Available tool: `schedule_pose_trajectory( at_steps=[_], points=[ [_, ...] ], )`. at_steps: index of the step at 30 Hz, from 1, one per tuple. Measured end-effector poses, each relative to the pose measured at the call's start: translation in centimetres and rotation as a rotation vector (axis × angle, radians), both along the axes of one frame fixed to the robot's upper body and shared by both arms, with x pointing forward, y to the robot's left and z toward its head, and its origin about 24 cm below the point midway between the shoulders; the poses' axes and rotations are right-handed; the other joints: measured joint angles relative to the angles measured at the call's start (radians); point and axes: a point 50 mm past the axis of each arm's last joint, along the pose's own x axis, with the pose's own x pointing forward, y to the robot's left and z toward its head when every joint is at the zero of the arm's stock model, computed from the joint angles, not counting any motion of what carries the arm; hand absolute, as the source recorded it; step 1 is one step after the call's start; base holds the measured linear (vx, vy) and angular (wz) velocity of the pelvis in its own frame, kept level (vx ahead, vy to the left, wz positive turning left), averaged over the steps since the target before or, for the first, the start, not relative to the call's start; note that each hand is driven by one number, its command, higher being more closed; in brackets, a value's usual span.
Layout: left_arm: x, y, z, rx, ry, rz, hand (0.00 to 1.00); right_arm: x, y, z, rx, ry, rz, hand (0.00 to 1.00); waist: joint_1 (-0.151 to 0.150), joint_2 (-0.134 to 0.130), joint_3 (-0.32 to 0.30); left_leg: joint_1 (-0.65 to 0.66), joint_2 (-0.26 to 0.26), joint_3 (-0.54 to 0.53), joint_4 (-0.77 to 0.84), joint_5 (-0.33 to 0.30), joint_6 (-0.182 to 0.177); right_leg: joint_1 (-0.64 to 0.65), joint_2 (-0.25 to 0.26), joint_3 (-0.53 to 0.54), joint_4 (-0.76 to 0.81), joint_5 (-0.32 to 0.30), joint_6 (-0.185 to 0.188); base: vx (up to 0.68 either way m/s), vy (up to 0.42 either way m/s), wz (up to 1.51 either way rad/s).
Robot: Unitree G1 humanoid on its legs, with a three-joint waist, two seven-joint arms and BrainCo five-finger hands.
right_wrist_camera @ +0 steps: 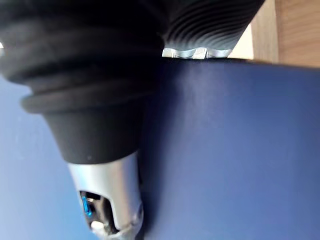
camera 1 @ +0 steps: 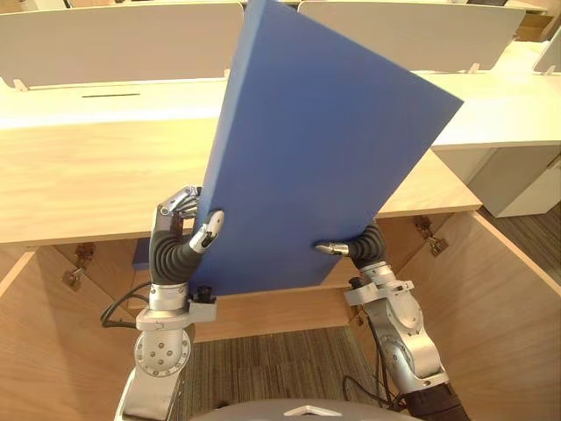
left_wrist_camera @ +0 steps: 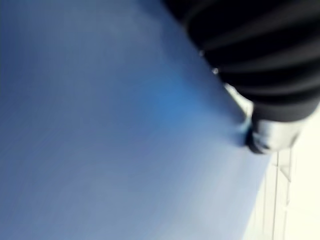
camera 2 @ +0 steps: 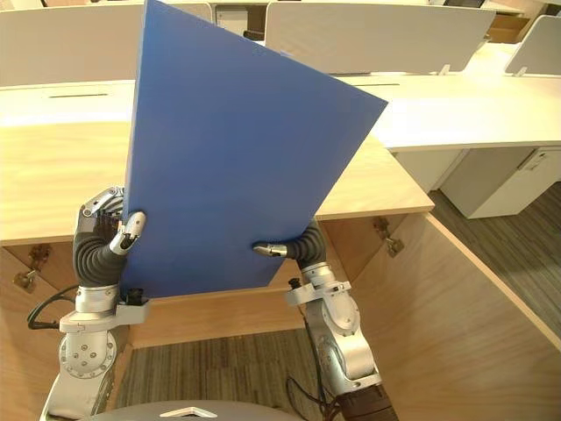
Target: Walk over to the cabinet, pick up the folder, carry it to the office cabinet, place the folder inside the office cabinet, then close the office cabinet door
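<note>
Plain blue folder [camera 1: 324, 149], closed, raised upright and tilted, above open wooden cabinet [camera 1: 88, 175]

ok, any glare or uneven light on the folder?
Left eye view: blue folder evenly lit, no glare; white desk behind is bright. Left wrist view: soft brighter patch mid-folder. Right wrist view: folder reads darker near the right hand.

- Folder [camera 1: 324, 149]: tilted blue slab, gripped by left hand [camera 1: 188, 232], right hand [camera 1: 355, 248] closing on it; blocks the middle of the way ahead.
- Surface [camera 1: 88, 175]: bare wood left of folder; passable.
- Left door [camera 1: 44, 351], right door [camera 1: 500, 298]: swung out, walling both sides.
- Carpet [camera 1: 263, 360] between doors: open.
- Dividers [camera 1: 114, 39]: close the far side.
</note>
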Motion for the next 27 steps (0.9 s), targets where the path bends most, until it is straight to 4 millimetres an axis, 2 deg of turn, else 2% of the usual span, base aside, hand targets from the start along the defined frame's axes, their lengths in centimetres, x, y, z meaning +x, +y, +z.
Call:
schedule_pose_trajectory(
  at_steps=[5, 6, 10, 18, 27],
  points=[
    [0.2, 0.8, -0.3, 0.038, 0.008, 0.044, 1.0, -0.1, 0.4, -0.1, -0.011, 0.001, 0.014, 1.0, 0.001, -0.004, -0.002, -0.001, 0.0, 0.0, 0.0, 0.001, 0.0, -0.002, 0.0, 0.001, 0.002, 0.0, 0.0, 0.0, 0.0, 0.0],
    [0.4, 1.0, -0.6, 0.043, 0.021, 0.054, 0.0, -0.1, 0.5, -0.1, -0.013, 0.0, 0.015, 1.0, 0.001, -0.004, -0.003, -0.001, 0.0, 0.0, 0.0, 0.001, 0.0, -0.003, 0.0, 0.001, 0.002, 0.0, 0.0, 0.0, 0.0, 0.0],
    [0.6, 1.1, -1.8, 0.061, 0.079, 0.067, 0.0, -0.1, 0.7, -0.1, -0.004, -0.003, 0.006, 1.0, 0.001, -0.005, -0.003, -0.003, 0.0, 0.0, 0.0, 0.001, 0.0, -0.004, 0.0, 0.0, 0.002, 0.0, 0.0, 0.0, 0.0, 0.0],
    [0.6, 1.8, -2.1, 0.037, 0.094, 0.121, 0.0, 0.0, 1.4, 0.0, 0.015, -0.011, -0.022, 1.0, 0.001, -0.008, -0.003, -0.005, 0.0, -0.001, 0.006, 0.001, 0.0, -0.005, 0.0, -0.004, 0.0, 0.0, 0.0, 0.0, 0.0, 0.0],
    [-0.1, 5.1, -3.7, -0.106, 0.167, 0.337, 0.0, 0.2, 1.0, 0.2, 0.07, -0.013, -0.101, 1.0, 0.005, -0.014, -0.001, -0.014, -0.002, -0.025, 0.0, 0.008, 0.001, -0.002, -0.003, -0.025, 0.001, -0.001, 0.0, -0.01, -0.005, 0.07]
  ],
)
